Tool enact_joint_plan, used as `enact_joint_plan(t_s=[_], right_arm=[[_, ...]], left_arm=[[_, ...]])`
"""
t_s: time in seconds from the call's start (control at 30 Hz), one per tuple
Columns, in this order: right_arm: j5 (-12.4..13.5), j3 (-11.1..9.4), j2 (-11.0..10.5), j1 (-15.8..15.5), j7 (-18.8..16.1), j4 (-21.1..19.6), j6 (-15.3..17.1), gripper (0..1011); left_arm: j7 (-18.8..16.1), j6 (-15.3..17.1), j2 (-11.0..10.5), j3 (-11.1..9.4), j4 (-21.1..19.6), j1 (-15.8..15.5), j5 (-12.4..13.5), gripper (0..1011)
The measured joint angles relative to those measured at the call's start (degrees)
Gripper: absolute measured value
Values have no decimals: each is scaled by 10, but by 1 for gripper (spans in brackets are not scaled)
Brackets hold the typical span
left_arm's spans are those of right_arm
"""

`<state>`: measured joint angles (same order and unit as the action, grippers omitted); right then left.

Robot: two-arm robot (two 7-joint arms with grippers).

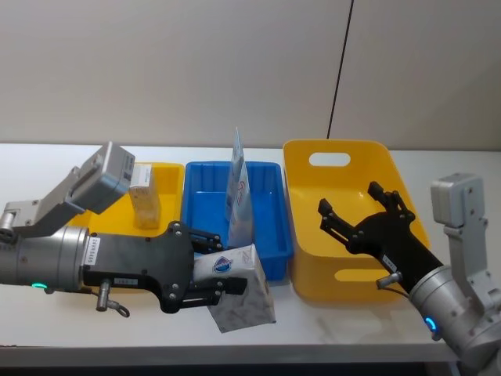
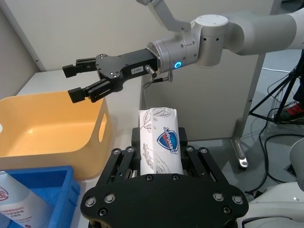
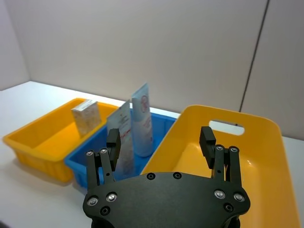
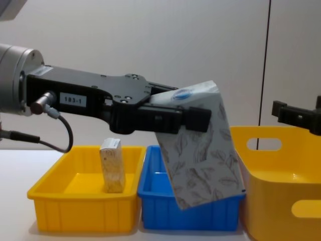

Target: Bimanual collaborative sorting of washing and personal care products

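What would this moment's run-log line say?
left gripper: holding white pack | right gripper: open above yellow basket | tubes: blue tray

From the chest, the white pack hides the two tubes inside the blue tray from you (their print is too small to read); right of the tray, the edge crops the right gripper.

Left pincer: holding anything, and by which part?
Yes: the left pincer grips the white leaf-print pack by its upper end, at the blue mark. The right pincer is open, empty.
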<state>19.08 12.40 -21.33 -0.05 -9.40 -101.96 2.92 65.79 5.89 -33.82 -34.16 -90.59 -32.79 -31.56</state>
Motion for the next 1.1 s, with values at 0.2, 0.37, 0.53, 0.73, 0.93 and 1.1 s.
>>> enact_joint_plan(t_s=[0.2, 0.37, 0.53, 0.73, 0.93, 1.1], right_arm=[[25, -5, -20, 4, -42, -9, 12, 1002], [46, -9, -38, 6, -76, -16, 23, 1002], [73, -14, -62, 8, -121, -24, 36, 1002], [103, -18, -93, 11, -172, -33, 52, 1002], [128, -19, -122, 14, -223, -38, 64, 1002], [144, -18, -146, 17, -260, -42, 72, 1002]], left_arm=[[0, 0, 0, 0, 0, 0, 0, 369], [-1, -1, 0, -1, 0, 0, 0, 369], [-1, -1, 0, -1, 0, 0, 0, 369], [-1, -1, 0, -1, 0, 0, 0, 369], [-1, -1, 0, -1, 0, 0, 0, 370], [-1, -1, 0, -1, 0, 0, 0, 369]])
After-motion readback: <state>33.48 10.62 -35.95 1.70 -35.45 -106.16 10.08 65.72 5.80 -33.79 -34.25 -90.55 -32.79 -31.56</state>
